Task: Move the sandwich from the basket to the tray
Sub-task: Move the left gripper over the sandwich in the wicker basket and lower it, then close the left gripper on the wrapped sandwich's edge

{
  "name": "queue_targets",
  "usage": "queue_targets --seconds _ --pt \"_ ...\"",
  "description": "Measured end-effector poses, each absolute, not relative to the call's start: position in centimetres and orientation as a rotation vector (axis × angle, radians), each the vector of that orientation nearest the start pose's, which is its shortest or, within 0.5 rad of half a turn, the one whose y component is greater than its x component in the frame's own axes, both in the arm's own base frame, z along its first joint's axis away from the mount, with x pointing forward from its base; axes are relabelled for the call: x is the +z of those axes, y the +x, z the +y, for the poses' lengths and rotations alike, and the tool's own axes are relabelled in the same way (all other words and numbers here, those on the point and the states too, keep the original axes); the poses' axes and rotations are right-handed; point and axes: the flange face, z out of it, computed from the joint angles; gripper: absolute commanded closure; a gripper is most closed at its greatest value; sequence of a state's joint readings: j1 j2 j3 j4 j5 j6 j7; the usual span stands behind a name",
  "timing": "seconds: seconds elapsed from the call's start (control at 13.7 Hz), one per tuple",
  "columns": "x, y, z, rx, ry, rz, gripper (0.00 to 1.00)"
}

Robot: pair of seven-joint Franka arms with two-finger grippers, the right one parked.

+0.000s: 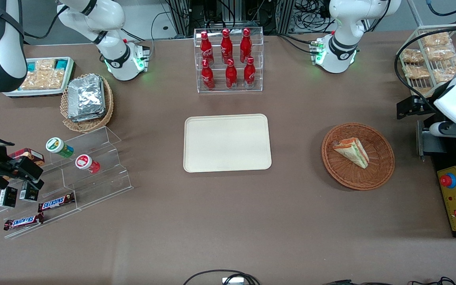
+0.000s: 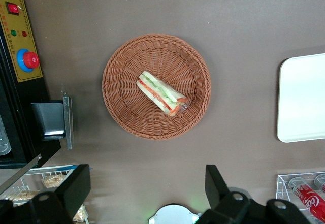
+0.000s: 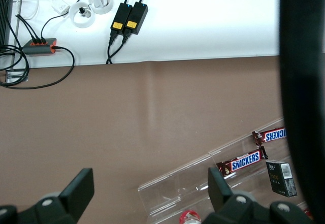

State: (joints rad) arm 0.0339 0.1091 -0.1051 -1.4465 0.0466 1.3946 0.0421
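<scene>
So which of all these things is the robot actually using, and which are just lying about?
In the job:
- sandwich, lying in the basket
- tray, bare
- gripper, open, hanging above the basket

Just lying about:
- cola bottles
- foil packets
- Snickers bars

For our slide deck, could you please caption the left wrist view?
Open gripper above basket holding sandwich.

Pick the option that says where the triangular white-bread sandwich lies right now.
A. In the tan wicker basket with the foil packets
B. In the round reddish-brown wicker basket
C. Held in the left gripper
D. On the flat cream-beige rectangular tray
B: the triangular white-bread sandwich lies in the round reddish-brown wicker basket; the flat cream-beige rectangular tray is bare, and the left gripper hangs above the basket with fingers open.
</scene>
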Motion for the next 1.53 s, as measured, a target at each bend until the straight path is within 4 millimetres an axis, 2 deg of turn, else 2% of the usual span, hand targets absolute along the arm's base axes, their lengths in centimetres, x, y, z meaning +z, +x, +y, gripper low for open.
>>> queue_targets --seconds 0.36,0.51,0.66,0.8,1.09,1.31,1.53 --pt "59.8 57.4 -3.1 0.257 -3.088 0.169 0.00" --pt "58.5 57.9 -3.1 0.252 -3.086 0.136 0.00" --pt "55.2 58.5 -3.3 0.245 -3.083 0.045 0.00" --pt "50.8 58.8 -3.5 0.254 -3.076 -0.059 0.00" --pt "44.4 58.2 -3.7 0.252 -3.050 -0.293 0.00" --pt "40.5 57.0 -3.8 0.210 -3.029 -0.458 0.00" --pt "36.7 54.7 -3.9 0.113 -3.008 -0.655 0.00"
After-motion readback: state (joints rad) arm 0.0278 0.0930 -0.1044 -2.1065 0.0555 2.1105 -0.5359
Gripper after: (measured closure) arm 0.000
